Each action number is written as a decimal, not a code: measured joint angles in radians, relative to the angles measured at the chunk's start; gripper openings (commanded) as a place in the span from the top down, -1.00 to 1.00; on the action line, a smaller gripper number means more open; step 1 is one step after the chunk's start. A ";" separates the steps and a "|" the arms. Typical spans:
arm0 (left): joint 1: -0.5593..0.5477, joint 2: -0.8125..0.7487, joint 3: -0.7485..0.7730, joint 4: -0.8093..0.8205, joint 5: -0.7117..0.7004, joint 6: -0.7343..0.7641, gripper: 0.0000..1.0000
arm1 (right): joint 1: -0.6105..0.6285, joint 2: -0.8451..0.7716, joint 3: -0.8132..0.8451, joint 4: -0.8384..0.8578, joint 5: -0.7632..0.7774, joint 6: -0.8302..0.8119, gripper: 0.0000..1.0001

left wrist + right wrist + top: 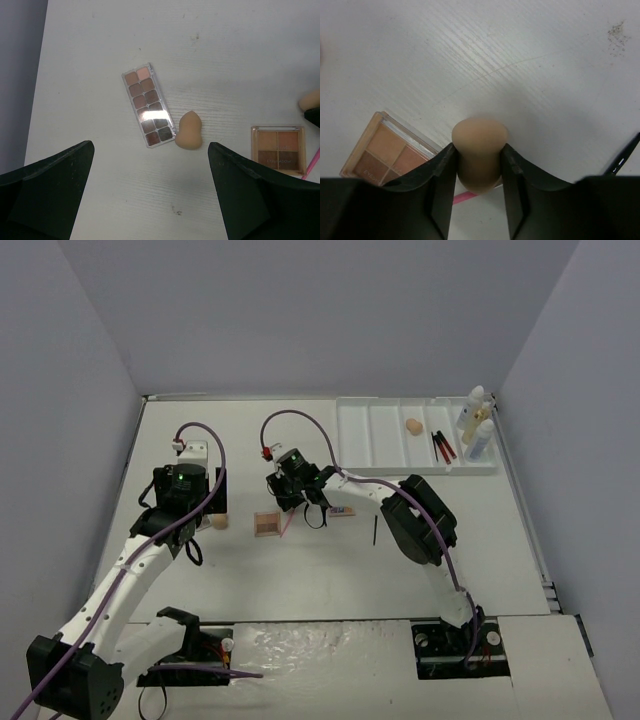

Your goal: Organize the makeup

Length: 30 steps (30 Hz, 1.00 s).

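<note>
The right gripper (478, 155) pinches a peach sponge (479, 131) between both fingers, mid-bench; the left gripper (150, 170) stands wide open, empty.

I count: three sponges (413, 426) (189, 131) (479, 150), two palettes (148, 106) (278, 148), three bottles (470, 418) (480, 443), two red-black sticks (441, 446), one pink pencil (311, 164), two black pencils (374, 530), one unclear small item (340, 510).

The right gripper's (479, 155) gap was filled by a sponge (479, 135), with a square palette (385, 150) and a black pencil (624, 151) close by. A long palette (148, 106) and a second sponge (189, 131) were seen under the left gripper's (151, 147) wide gap. Bare table (230, 430) was left farther back.
</note>
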 measured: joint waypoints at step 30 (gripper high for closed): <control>-0.001 0.014 0.000 0.000 0.001 0.000 -0.94 | -0.682 -0.235 -0.102 0.012 0.220 -0.071 0.87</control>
